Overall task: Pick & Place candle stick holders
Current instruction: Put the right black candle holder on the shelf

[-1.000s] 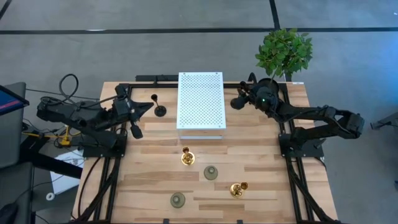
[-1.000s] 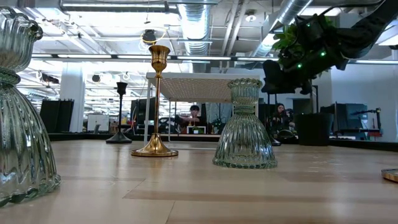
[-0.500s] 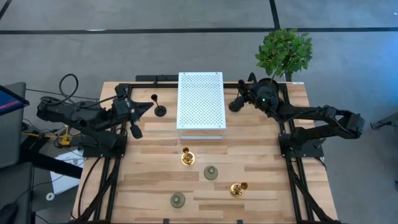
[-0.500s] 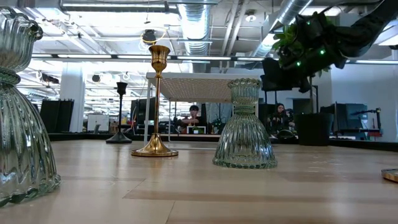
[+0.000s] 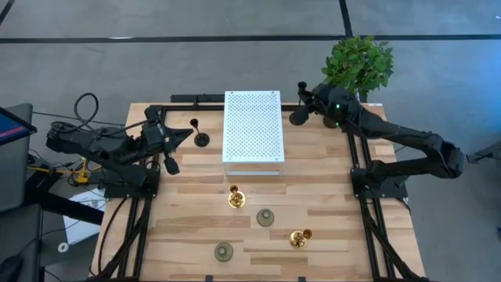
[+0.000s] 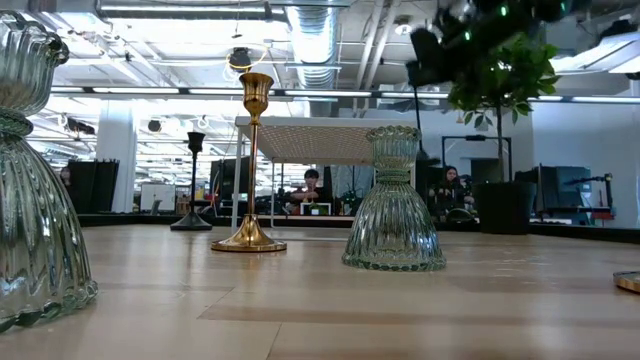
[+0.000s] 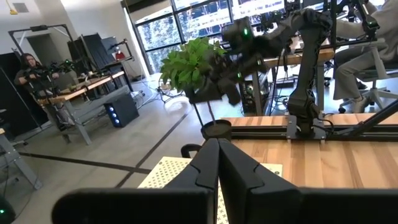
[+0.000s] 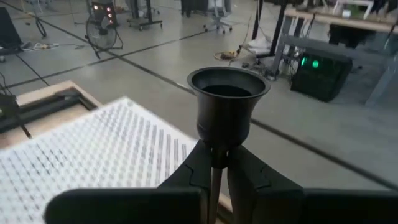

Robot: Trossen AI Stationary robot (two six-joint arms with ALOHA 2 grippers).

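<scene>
Since the earlier frames the right gripper [image 5: 300,110] has risen and shifted toward the back edge of the table [image 5: 337,196], beside the white perforated stand [image 5: 252,125]; in the low view it now sits near the top of the picture. It is clamped on the thin stem of a black candle holder [image 8: 227,106], whose cup shows above the fingers in the right wrist view. From above this holder shows only as a dark shape by the gripper, and its base cannot be made out. Its long axis runs across the fingers; its tilt to the table cannot be told.

Six holders counted: two black, two gold, two grey-green.
- Second black holder [image 5: 200,135]: upright, just left of the stand, ahead of the left gripper.
- Gold holder [image 5: 235,197]: upright, in front of the stand.
- Second gold holder [image 5: 300,237]: upright, further front and right; cut off at the low view's edge.
- Grey-green holders [image 5: 265,218] and [image 5: 224,251]: both upright, in front of the stand.

The left gripper [image 5: 186,133] waits left of the stand, fingers [image 7: 208,168] together, holding nothing.
</scene>
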